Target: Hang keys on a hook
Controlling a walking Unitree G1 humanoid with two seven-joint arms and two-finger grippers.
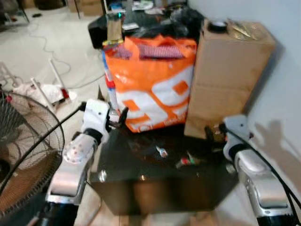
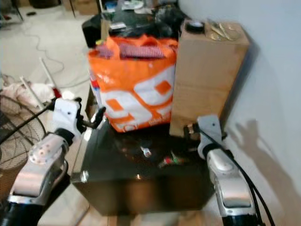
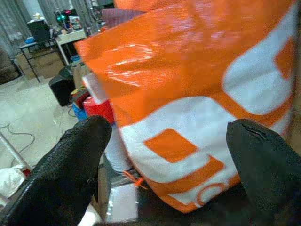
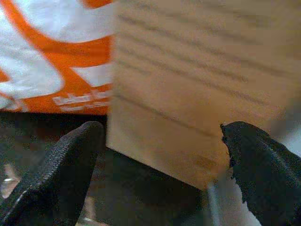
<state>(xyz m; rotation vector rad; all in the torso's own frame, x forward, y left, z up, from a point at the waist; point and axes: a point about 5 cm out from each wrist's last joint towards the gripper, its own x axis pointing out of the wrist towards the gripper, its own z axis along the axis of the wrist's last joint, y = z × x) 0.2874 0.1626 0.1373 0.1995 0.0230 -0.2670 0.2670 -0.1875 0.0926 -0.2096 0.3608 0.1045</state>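
While we look down through the left eye view, a dark glossy desk [image 1: 141, 183] stands before us with an orange and white bag [image 1: 153, 84] at its back and a cardboard box [image 1: 225, 80] just beside the bag, against the wall. On the desk top, between our arms, lie small items that look like the keys [image 1: 162, 151] and a red and green fob [image 1: 186, 161], too small and blurred for us to be sure. Our left pincer [image 1: 120, 117] is raised at the desk's left edge, close to the bag's lower corner; our right pincer [image 1: 212, 133] sits at the foot of the box. A wire fan guard [image 1: 28, 146] stands at the far left on the floor. The right eye view shows the same scene. In the left wrist view our left pincer's two black fingers [image 3: 70, 165] stand wide apart with nothing between them, the orange bag filling the space beyond. In the right wrist view our right pincer's fingers [image 4: 61, 169] are likewise spread wide and hold nothing, facing the lower corner of the box where it meets the bag.
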